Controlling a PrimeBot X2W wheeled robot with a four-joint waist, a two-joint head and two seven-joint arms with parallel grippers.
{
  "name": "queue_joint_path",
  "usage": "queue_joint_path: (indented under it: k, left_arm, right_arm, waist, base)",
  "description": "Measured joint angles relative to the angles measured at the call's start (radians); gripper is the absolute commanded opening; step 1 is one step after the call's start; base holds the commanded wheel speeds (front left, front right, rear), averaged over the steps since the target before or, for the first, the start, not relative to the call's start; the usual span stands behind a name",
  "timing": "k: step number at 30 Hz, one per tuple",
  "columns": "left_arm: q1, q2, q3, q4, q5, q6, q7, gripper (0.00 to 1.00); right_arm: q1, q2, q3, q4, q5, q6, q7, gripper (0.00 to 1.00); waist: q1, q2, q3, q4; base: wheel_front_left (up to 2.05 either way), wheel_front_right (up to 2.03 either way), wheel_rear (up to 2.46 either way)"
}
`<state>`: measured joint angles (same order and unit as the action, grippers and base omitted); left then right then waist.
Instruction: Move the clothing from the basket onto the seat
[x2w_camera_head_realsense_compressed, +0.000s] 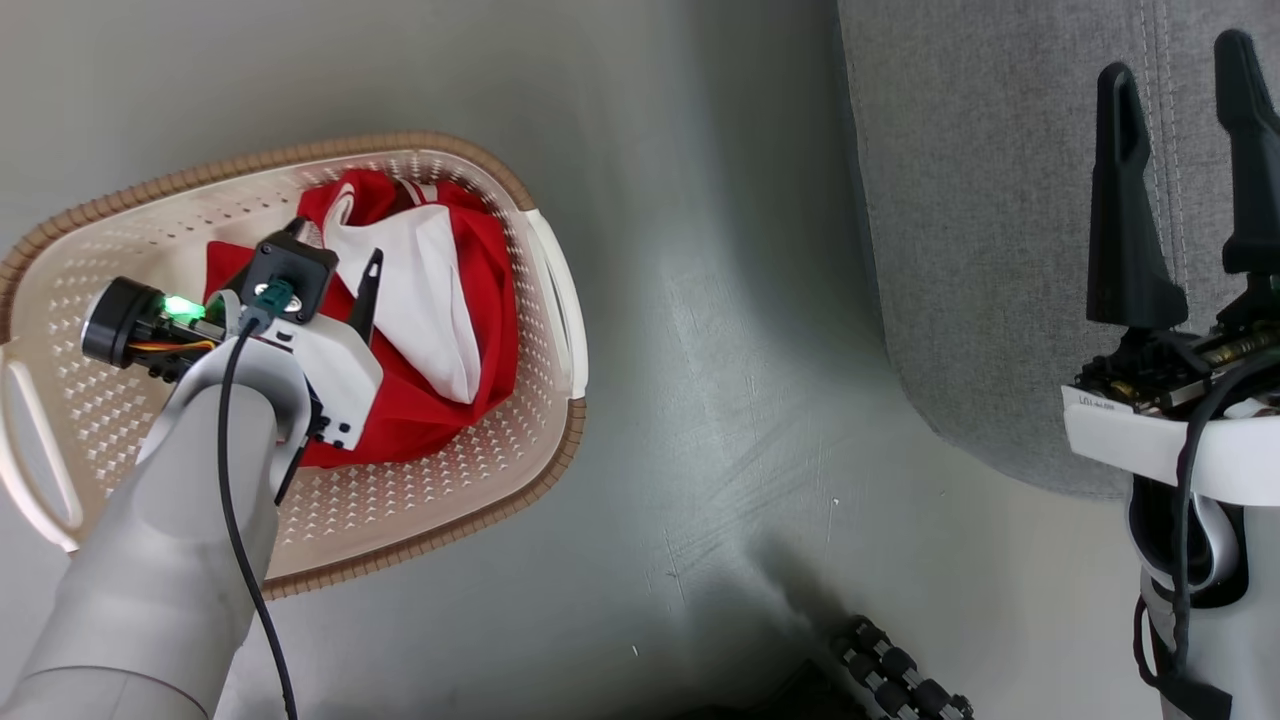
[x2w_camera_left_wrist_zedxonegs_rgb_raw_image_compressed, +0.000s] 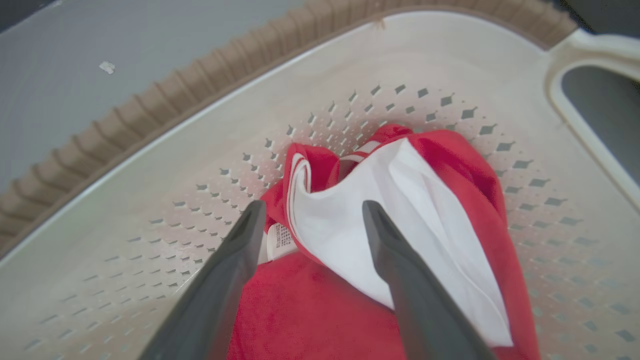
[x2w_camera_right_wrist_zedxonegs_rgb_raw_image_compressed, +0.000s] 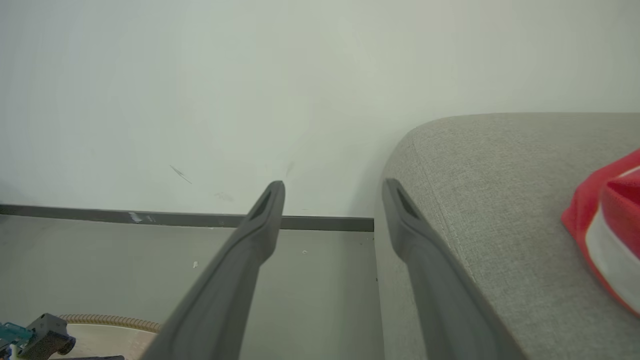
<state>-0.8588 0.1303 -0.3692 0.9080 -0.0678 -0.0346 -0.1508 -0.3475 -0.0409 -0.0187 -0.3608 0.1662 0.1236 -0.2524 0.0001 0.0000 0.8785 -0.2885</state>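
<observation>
Here the left tool (x2w_camera_left_wrist_zedxonegs_rgb_raw_image_compressed: 314, 207) hangs spread over the clothing (x2w_camera_left_wrist_zedxonegs_rgb_raw_image_compressed: 300, 310) in the basket (x2w_camera_left_wrist_zedxonegs_rgb_raw_image_compressed: 200, 150), so the pick-up is in hand, and next it likely must drop and pinch a fold

clothing (x2w_camera_head_realsense_compressed: 430, 290): left part hidden behind left arm (x2w_camera_head_realsense_compressed: 180, 520) | seat (x2w_camera_head_realsense_compressed: 1000, 250): cut off top and right | tag (x2w_camera_left_wrist_zedxonegs_rgb_raw_image_compressed: 280, 240): print too small to read

Looks like a plain home-ish room: laundry basket (x2w_camera_head_realsense_compressed: 430, 500) on grey floor (x2w_camera_head_realsense_compressed: 700, 350), upholstered seat (x2w_camera_head_realsense_compressed: 1000, 250), bare white wall (x2w_camera_right_wrist_zedxonegs_rgb_raw_image_compressed: 250, 75).
</observation>
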Motion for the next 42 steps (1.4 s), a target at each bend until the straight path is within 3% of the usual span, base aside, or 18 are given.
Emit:
queue_joint_path:
  k: [13,14,15,17,42]
  left_arm:
    - [-0.082,0.006,0.019,0.059,0.0,0.024,-0.001,1.0]
    - [-0.088,0.006,0.019,0.063,0.0,0.024,-0.002,0.81]
    - [-0.093,0.005,0.019,0.068,0.0,0.024,-0.002,0.46]
    - [-0.099,0.002,0.019,0.074,-0.001,0.023,-0.007,0.0]
    - [-0.031,-0.022,-0.012,0.041,0.0,0.004,-0.097,0.0]
  right_arm:
    - [-0.058,0.0,0.013,-0.003,0.02,0.0,0.0,1.0]
    - [-0.062,0.0,0.013,-0.002,0.021,0.0,0.0,1.0]
    - [-0.067,0.0,0.013,-0.002,0.021,0.0,0.0,1.0]
    - [-0.071,0.0,0.012,-0.001,0.024,0.0,0.0,1.0]
    - [-0.135,-0.001,0.0,0.075,0.015,0.0,-0.004,1.0]
  waist:
    - [0.0,0.0,0.069,-0.032]
    - [0.0,0.0,0.073,-0.033]
    - [0.0,0.0,0.076,-0.035]
    - [-0.0001,0.0,0.083,-0.037]
    - [-0.0001,0.0,0.021,0.032]
  base:
    - [0.0,0.0,0.0]
    - [0.0,0.0,0.0]
    - [0.0,0.0,0.0]
    - [0.0,0.0,0.0]
    - [0.0,0.0,0.0]
